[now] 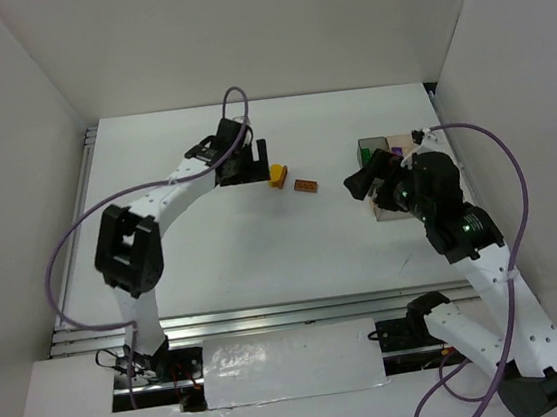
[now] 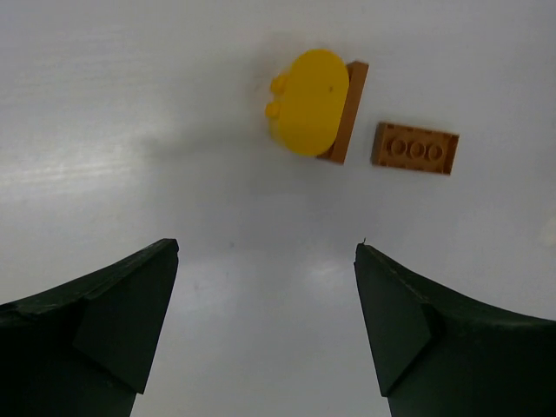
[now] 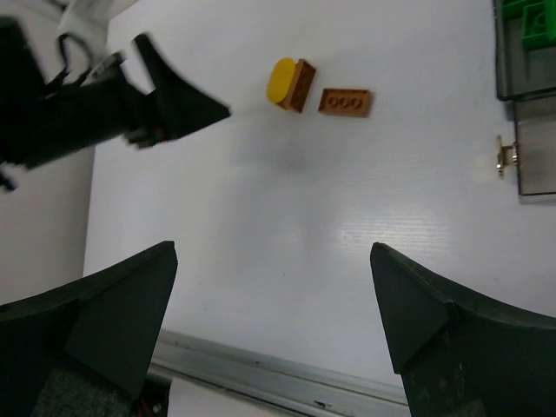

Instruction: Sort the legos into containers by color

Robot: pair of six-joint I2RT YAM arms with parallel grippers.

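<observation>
A yellow rounded lego [image 1: 277, 174] lies mid-table with a brown-orange piece [image 2: 345, 113] pressed against its right side. A flat brown-orange lego [image 1: 306, 186] with three studs lies just right of them. My left gripper [image 1: 261, 160] stands open just left of the yellow lego [image 2: 306, 102], nothing between its fingers [image 2: 130, 304]. My right gripper [image 1: 361, 181] hovers open and empty beside the containers [image 1: 370, 144], partly covering them. In the right wrist view a smoky compartment [image 3: 521, 82] holds green legos [image 3: 532, 30]; the yellow lego [image 3: 282, 81] and the flat brown one [image 3: 345, 102] lie far ahead.
White walls close in the table on the left, back and right. A metal rail [image 3: 278, 373] runs along the near edge. A second, tan-tinted compartment [image 3: 534, 161] with a small latch [image 3: 506, 155] sits below the smoky one. Purple cables loop over both arms.
</observation>
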